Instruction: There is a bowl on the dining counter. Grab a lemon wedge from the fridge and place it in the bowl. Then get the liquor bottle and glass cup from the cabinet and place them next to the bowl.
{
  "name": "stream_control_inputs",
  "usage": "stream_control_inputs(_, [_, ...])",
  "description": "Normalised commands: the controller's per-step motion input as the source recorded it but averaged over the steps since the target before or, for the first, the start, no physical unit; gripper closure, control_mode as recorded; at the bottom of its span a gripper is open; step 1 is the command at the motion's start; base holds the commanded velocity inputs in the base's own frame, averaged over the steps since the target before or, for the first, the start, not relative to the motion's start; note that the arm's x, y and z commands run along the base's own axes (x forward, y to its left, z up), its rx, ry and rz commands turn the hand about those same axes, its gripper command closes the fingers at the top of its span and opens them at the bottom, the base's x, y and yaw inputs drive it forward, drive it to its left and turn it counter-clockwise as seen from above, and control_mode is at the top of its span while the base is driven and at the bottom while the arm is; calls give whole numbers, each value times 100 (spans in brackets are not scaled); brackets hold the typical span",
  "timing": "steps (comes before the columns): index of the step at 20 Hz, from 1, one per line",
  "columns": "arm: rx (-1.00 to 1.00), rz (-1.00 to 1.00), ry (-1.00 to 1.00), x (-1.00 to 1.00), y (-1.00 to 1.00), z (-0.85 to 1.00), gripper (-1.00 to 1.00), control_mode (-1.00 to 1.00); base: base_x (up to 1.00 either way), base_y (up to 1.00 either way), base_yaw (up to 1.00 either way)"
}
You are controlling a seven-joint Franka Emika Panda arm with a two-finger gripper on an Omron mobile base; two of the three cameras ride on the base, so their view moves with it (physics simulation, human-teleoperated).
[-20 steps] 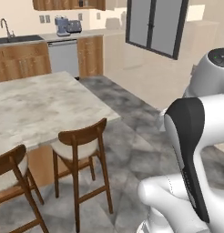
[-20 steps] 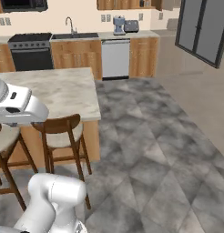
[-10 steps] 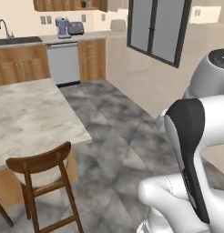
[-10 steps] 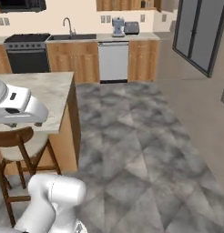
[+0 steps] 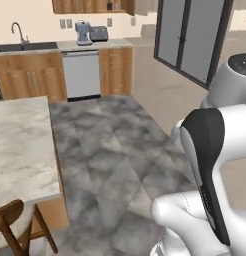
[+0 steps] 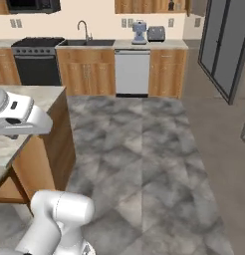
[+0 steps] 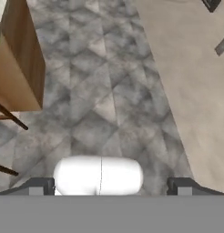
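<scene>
Where floor spreads: one hand [image 7: 111,185], spread empty.

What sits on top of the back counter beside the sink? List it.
On the back counter stand a blue-grey appliance and a toaster. Anything behind them is hidden.

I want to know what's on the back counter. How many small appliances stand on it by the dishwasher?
2. A blue-grey appliance stands on the back counter above the dishwasher, and a toaster sits just right of it. Others may be out of frame.
</scene>
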Motion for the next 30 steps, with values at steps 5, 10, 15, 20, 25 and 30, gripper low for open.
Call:
stream_control_inputs(5, [0, 0, 0, 0, 0, 0, -100, 100, 100, -86, 23])
stream_control_inputs(10, [0, 0, 0, 0, 0, 0, -100, 100, 100, -71, 16])
stream_control_inputs(15, [0, 0, 0, 0, 0, 0, -100, 100, 100, -30, 6])
stream_control_inputs(20, [0, 0, 0, 0, 0, 0, -100, 100, 100, -17, 3])
stream_control_inputs(25, [0, 0, 0, 0, 0, 0, -100, 100, 100, -22, 2])
stream_control_inputs(30, [0, 0, 0, 0, 0, 0, -100, 100, 100, -19, 0])
